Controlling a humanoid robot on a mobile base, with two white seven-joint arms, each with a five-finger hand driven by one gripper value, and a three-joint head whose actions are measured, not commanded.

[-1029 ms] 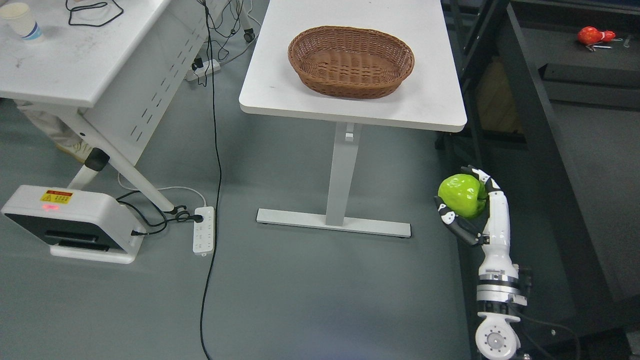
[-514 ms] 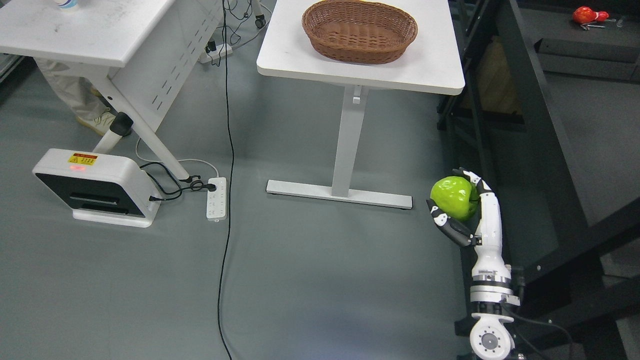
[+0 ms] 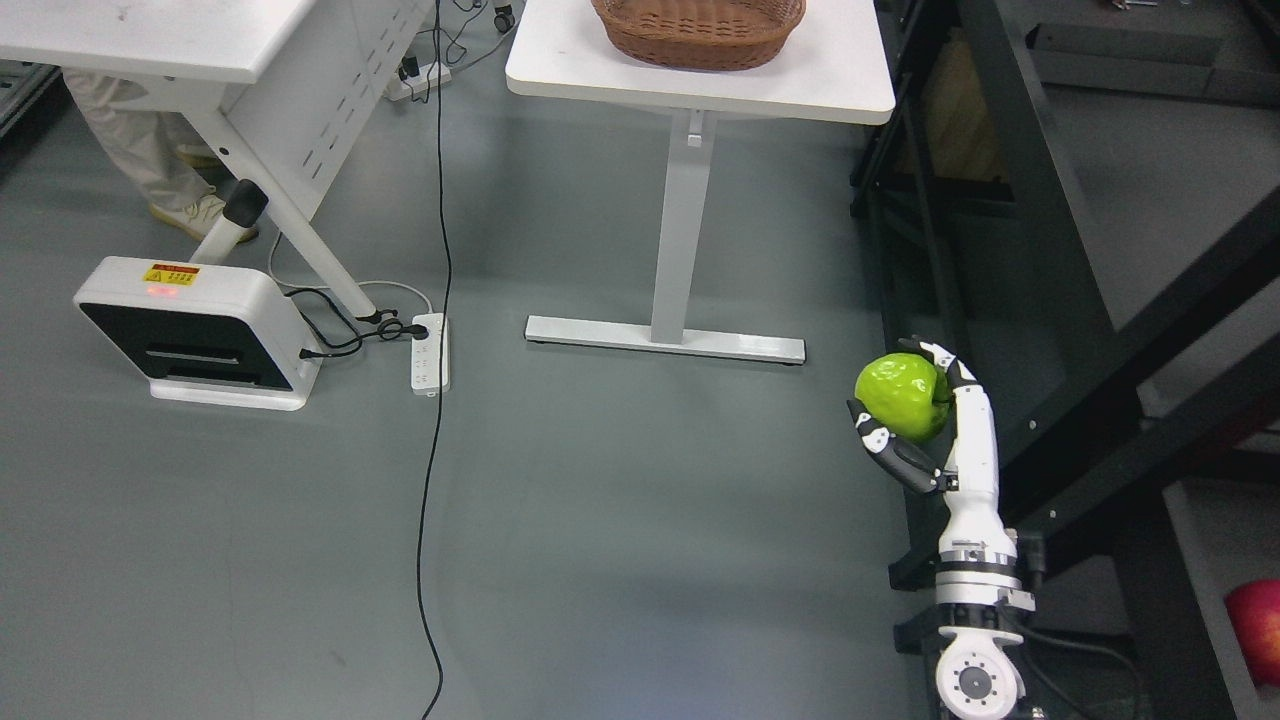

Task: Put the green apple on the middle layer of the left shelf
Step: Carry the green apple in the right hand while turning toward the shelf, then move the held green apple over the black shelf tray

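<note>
Head view: your right hand (image 3: 915, 415) is wrapped around the green apple (image 3: 901, 396), fingers (image 3: 893, 452) curled around its far side, palm turned sideways. The apple sits in the hand, in the air above the grey floor (image 3: 600, 520), just beside the dark shelf frame (image 3: 1040, 260) on the right of the picture. Left arm is not in view.

The step in hand looks like carrying, not placing. Apple is nowhere on a shelf yet. Keep the grip as it is; the apple is round and glossy, so it may roll out if you loosen early. Keep the palm against it while the base moves.

The task says left shelf, middle layer. The only shelving you can see is this dark frame at the right, with slanted bars crossing in front. Whether that is the target shelf cannot be told from here. Find the layer before you reach.

Watch the slanted bars next to the wrist; the forearm is close to them. Bring the hand in level and between the bars, set the apple down flat, then open.

Off-task stuff: the wicker basket (image 3: 700, 30) on the white worktop (image 3: 800, 85), a red fruit (image 3: 1258, 625) low on the right, a black cable (image 3: 435, 400), a power strip (image 3: 427, 352), a white box (image 3: 190, 330), a person's leg (image 3: 140, 165) top left.
</note>
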